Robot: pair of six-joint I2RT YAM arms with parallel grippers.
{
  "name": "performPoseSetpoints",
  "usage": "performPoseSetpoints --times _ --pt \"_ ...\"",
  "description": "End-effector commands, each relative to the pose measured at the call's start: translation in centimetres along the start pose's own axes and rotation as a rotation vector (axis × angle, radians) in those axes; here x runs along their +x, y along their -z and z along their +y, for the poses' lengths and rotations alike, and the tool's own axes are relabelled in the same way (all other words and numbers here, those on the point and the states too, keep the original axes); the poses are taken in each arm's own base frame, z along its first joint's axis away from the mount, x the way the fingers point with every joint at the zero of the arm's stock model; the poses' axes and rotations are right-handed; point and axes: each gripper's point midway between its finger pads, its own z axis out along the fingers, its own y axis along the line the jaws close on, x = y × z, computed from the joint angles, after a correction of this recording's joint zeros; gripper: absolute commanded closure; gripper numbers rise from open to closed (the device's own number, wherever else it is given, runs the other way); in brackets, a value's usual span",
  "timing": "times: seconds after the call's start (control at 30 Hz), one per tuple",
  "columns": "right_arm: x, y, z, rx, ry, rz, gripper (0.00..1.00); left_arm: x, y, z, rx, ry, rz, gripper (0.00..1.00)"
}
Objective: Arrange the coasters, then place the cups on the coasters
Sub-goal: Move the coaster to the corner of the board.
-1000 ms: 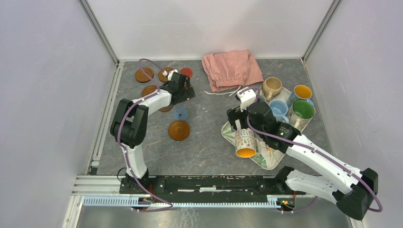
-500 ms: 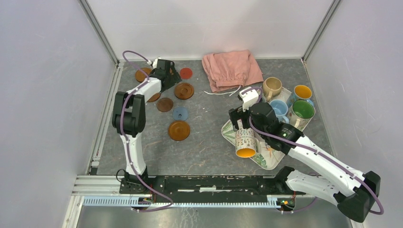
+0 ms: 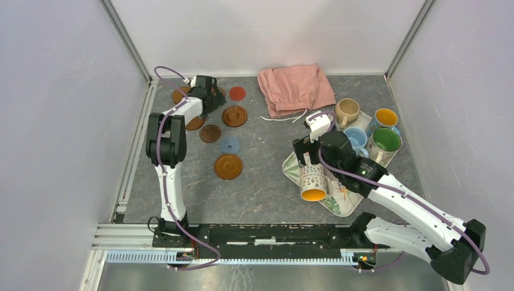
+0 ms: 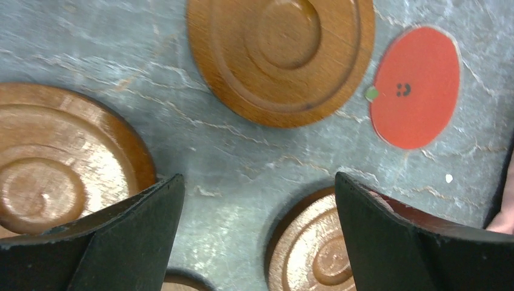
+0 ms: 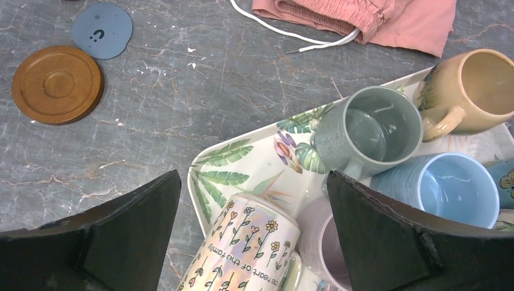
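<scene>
Hovering empty, jaws fully spread: my left end effector over brown coasters, lower-frame ones partly hidden by it; my right end effector, equally spread, above cups on tray, bottom-frame cups cut off.

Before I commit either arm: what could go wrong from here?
The floral mug lies on its side near the tray edge; a nudge from the open right jaws may roll it off.
The grey-green mug and light blue mug sit tight together, so gripping one could drag the other.
Under the open left jaws, brown coasters lie close; closing may shove a neighbour.
</scene>
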Motion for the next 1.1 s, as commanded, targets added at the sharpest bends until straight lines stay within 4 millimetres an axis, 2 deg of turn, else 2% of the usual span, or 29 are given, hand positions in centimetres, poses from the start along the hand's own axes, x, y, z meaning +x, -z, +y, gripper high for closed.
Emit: performPoseSetpoints --times 0.0,0.23,0.43,0.5,0.57,0.63,0.8,1.07 --pt "-1.6 0.5 -0.7 0.029 -0.006 -0.048 0.02 -0.5 -0.6 3.1 -0.059 0.002 0.004 0.00" --pt "-1.5 0.1 -0.3 0.016 -0.016 -0.049 0.02 0.2 0.0 6.4 -0.102 0.020 0.021 0.00" --pt "-1.4 -0.1 -0.2 0.010 -0.017 -0.051 0.02 -0.2 0.7 9.5 -0.145 0.039 0.016 0.00" --pt "-1.4 -0.2 -0.1 0.007 -0.017 -0.049 0.02 0.0 0.9 9.8 -0.142 0.039 0.019 0.00" --pt "-1.4 -0.2 0.0 0.002 -0.018 -0.049 0.02 -0.7 0.8 11.3 -0.159 0.048 0.011 0.00" --pt "-1.4 -0.2 0.0 0.002 -0.017 -0.048 0.02 -0.8 0.9 11.9 -0.169 0.046 0.013 0.00" --pt "-1.4 -0.1 -0.1 0.004 -0.019 -0.050 0.02 -1.1 1.0 11.2 -0.120 0.027 0.011 0.00" --pt "-1.4 -0.1 0.0 0.003 -0.026 -0.048 0.02 -2.6 2.4 7.9 -0.022 0.000 -0.013 0.00"
